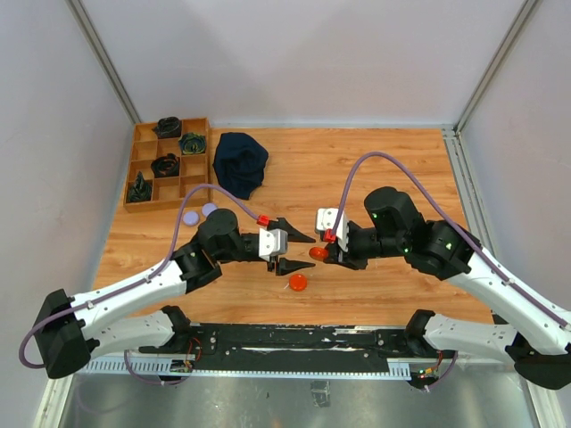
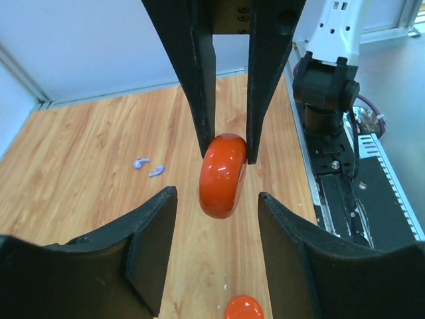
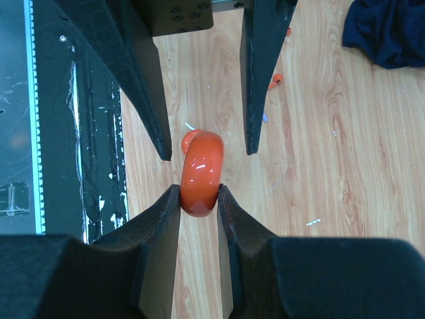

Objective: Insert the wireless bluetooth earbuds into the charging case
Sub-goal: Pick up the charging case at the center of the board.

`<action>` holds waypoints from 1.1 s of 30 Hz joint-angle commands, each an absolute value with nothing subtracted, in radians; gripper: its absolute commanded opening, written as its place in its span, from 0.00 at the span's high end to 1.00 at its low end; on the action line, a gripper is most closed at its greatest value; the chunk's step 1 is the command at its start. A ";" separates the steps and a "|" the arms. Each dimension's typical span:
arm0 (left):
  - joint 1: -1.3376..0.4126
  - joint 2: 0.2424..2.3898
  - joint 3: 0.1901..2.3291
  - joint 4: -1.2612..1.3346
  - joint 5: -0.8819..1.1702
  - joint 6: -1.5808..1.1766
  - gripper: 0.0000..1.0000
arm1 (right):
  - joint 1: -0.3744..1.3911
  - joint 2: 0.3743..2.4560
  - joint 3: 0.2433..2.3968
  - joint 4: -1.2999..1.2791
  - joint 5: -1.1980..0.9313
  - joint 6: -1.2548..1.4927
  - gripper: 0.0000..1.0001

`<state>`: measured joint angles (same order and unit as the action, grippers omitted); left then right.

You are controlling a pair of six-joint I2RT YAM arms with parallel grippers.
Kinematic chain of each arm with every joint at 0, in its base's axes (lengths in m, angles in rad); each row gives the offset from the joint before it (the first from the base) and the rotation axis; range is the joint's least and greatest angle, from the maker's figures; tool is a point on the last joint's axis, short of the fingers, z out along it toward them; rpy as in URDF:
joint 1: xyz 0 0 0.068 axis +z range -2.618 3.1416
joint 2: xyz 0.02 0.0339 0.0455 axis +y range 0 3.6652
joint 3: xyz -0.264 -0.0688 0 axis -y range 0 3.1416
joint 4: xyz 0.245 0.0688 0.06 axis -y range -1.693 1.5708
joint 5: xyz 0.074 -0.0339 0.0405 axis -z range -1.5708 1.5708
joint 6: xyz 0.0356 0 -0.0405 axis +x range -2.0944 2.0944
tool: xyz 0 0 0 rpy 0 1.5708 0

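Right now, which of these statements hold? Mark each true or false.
1. The right gripper clamps an orange disc on its edge. True.
2. The left gripper is shut on that disc too. False: its fingers stand apart on either side of the disc, not touching it.
3. Two lavender earbuds lie on the table. True.
4. The dark blue cloth lies inside the wooden tray. False: it lies on the table beside the tray.
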<state>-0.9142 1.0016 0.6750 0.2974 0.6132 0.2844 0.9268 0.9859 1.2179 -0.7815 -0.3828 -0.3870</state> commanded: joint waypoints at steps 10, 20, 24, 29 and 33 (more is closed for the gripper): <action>-0.922 1.032 0.717 0.328 0.708 0.250 0.61 | 0.905 0.996 1.244 -0.792 -0.428 -0.434 0.90; -0.922 1.042 0.714 0.331 0.705 0.203 0.90 | 0.905 0.992 1.226 -0.772 -0.400 -0.441 0.85; -0.922 1.036 0.692 0.359 0.653 0.157 0.96 | 0.904 0.962 1.189 -0.737 -0.383 -0.439 0.77; -0.919 1.014 0.621 0.466 0.543 0.067 1.00 | 0.863 0.901 1.104 -0.638 -0.423 -0.399 0.66; -0.913 0.995 0.546 0.588 0.515 -0.011 1.00 | 0.782 0.835 0.999 -0.486 -0.539 -0.339 0.60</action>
